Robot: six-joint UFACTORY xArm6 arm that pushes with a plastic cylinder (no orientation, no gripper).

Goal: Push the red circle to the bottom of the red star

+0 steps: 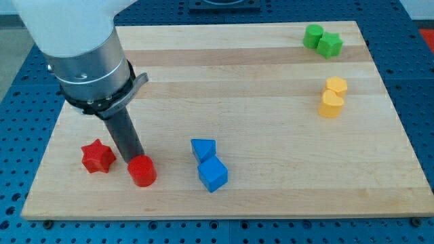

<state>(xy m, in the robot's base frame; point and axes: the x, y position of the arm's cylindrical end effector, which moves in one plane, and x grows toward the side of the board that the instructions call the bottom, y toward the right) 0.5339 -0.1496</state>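
Observation:
The red star (97,156) lies near the view's lower left of the wooden board (258,135). The red circle (142,171) sits just to its right and slightly lower, a small gap between them. My tip (135,159) stands at the upper edge of the red circle, touching or nearly touching it, between the circle and the star's right side. The rod rises from there up to the left into the arm's grey cylinder (88,61).
A blue triangle (203,149) and a blue cube (213,174) touch each other right of the red circle. Two green blocks (323,40) sit at the view's top right. Two yellow blocks (333,97) stand at the right.

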